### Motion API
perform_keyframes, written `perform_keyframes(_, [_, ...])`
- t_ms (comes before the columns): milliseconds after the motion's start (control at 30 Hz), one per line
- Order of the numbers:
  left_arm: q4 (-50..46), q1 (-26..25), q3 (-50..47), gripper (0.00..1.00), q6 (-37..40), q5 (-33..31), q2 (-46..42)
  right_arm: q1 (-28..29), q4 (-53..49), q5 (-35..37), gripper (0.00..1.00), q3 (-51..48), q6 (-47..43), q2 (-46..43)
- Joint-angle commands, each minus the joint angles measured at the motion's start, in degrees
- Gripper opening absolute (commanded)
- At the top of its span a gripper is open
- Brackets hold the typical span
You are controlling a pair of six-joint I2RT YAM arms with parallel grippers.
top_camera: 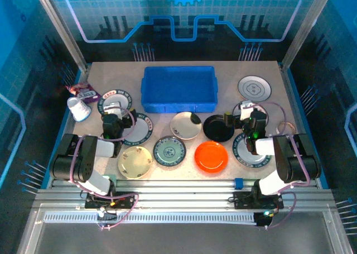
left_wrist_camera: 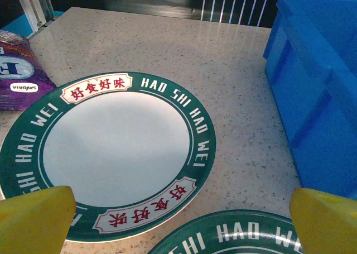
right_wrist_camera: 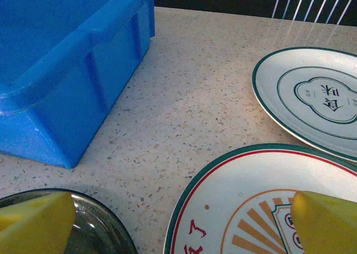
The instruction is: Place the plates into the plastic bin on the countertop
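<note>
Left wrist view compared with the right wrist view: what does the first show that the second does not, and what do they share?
Left wrist: a green-rimmed HAO SHI WEI plate, the edge of a second one and a purple packet. Right wrist: a white plate with a thin green rim, a red-and-green-rimmed plate and a glossy black plate. Shared: the blue bin, the speckled countertop and yellow fingers set wide apart.

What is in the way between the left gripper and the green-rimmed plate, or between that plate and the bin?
Nothing visible. The left gripper is open with the plate right ahead, its face bare. Just bare countertop lies between the plate and the bin to its right.
</note>
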Motion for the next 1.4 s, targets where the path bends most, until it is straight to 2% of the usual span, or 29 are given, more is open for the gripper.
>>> perform_keyframes(0, [-0.32, -0.39, 1.37, 0.99, 1.05, -0.90, 0.24, -0.69, 0.73, -0.30, 1.00, 0.97, -0.29, 0.03])
perform_keyframes(1033, [-0.38, -0.39, 1.37, 0.99, 1.06, -0.95, 0.24, -0.63, 0.71, -0.07, 1.00, 1.03, -0.39, 0.04])
perform_keyframes(1133, [-0.71, -0.35, 1.55, 0.99, 1.01, -0.98, 0.22, 0.60, -2.27, 4.22, 1.00, 1.65, -0.54, -2.56])
perform_keyframes(1200, [-0.05, -0.73, 1.37, 0.99, 1.44, -2.19, 0.22, 1.68, -9.30, 7.99, 1.00, 3.54, -0.43, -6.60])
perform_keyframes(1233, [-1.73, -1.76, 2.12, 0.99, 1.73, -5.10, -0.90, 2.20, -13.21, 11.17, 1.00, 5.09, -0.04, -8.35])
perform_keyframes(1300, [-5.26, -2.51, 3.33, 0.99, 2.73, -5.26, -2.77, 2.79, -18.19, 15.74, 1.00, 7.88, 1.28, -11.37])
perform_keyframes(1367, [-12.84, -4.95, 6.59, 0.99, 4.05, -10.74, -4.78, 2.50, -23.46, 17.99, 1.00, 11.03, 5.73, -14.37])
